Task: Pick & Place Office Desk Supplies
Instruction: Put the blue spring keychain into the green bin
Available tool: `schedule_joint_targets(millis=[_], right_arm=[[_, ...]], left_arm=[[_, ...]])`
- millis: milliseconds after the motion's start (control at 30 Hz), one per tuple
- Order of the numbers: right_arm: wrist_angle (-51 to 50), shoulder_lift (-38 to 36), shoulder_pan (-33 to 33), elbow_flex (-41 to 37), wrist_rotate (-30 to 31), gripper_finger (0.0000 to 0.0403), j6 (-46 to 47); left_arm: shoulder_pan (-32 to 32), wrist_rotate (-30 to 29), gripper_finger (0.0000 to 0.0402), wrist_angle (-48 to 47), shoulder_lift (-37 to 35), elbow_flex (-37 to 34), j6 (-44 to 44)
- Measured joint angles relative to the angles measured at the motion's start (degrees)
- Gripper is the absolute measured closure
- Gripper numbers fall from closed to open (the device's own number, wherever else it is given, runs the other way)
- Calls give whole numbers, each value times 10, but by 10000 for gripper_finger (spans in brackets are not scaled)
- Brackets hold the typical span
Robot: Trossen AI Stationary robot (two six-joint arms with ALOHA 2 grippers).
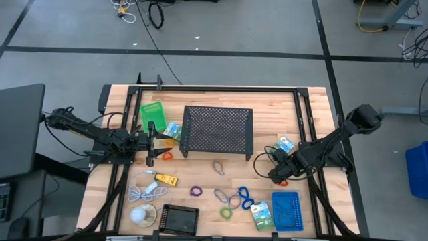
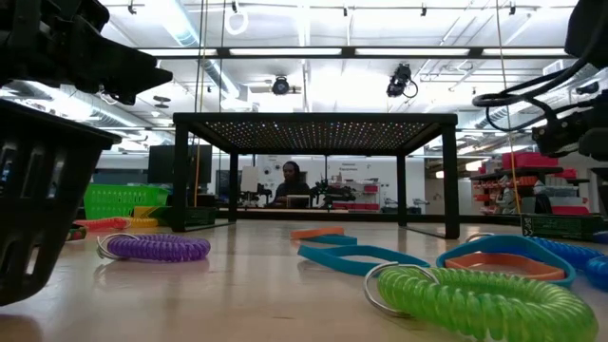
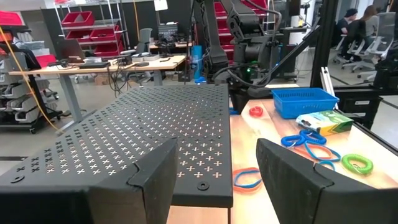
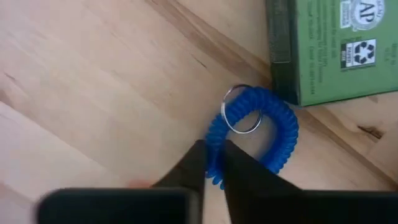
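Right gripper [image 1: 276, 175] is low over the tabletop [image 1: 200, 100] near the right edge, about midway between the far and front edges. In the right wrist view its 2 fingers [image 4: 186, 171] are pinched almost together on the rim of a blue coil loop [image 4: 273, 134]. The loop lies flat on the wood with its metal ring showing and touches a green packet [image 4: 329, 50].

Left gripper [image 1: 152, 142] is near the left edge, just beside the left side of the black mesh stand [image 1: 217, 130]. Its jaws are spread wide with nothing between them, and it looks out across the stand's perforated top.

Other supplies on the tabletop:
- Green tray [image 1: 152, 110] at the far left, beside the stand.
- 1 green-blue packet [image 1: 172, 129] between the left gripper and the stand, orange loop [image 1: 166, 156] just in front of it.
- Grey loop [image 1: 219, 166] in front of the stand.
- Yellow block [image 1: 166, 179] and black tray [image 1: 179, 218] toward the front left.
- Purple loop [image 1: 196, 191] and green loop [image 1: 226, 213] near the front middle.
- Blue tray [image 1: 286, 211] at the front right corner, with another packet [image 1: 262, 214] just beside it.

White cable [image 1: 148, 191] and white ball [image 1: 139, 214] sit at the front left.
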Motion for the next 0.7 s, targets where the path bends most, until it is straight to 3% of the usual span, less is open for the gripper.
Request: schedule_joint_targets(millis=[500, 700], right_arm=[[100, 2, 40, 52, 102, 397, -110], [141, 2, 55, 85, 191, 397, -192]], left_arm=[[0, 0, 178, 13, 0, 0, 1], [0, 0, 178, 24, 0, 0, 8]])
